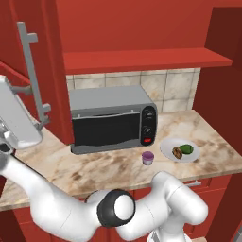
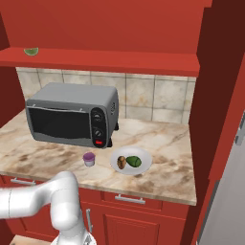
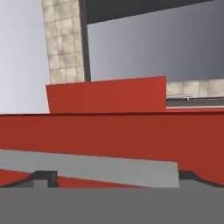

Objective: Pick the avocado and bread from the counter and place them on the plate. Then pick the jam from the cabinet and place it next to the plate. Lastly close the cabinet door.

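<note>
Where tool (image 3: 113, 177) gapes, cabinet (image 3: 109, 131) handle (image 3: 92, 166).

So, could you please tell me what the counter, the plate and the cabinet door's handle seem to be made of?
The counter looks like polished marble: beige-brown with darker veins. The plate looks like glazed ceramic, plain pale grey-white and smooth, though plastic cannot be excluded. The cabinet door's handle looks like brushed metal: an even silver-grey bar on short posts.
</note>
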